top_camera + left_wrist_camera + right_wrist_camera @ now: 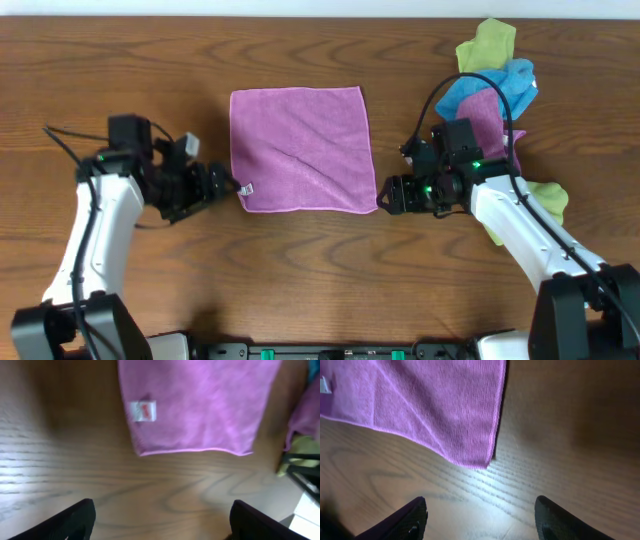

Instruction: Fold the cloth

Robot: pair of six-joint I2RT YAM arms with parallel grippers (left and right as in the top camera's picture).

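Note:
A pink square cloth [301,148] lies flat on the wooden table, with a white tag [246,189] at its front left corner. My left gripper [228,184] is open and empty just left of that corner; the cloth [200,405] and tag [143,411] show in the left wrist view ahead of the fingers [160,520]. My right gripper [385,197] is open and empty just right of the front right corner. The right wrist view shows that corner [480,462] ahead of the fingers [480,517], not touched.
A pile of other cloths [495,85], green, blue, pink and yellow-green, lies at the back right behind my right arm. The wooden table [300,270] extends in front of the cloth.

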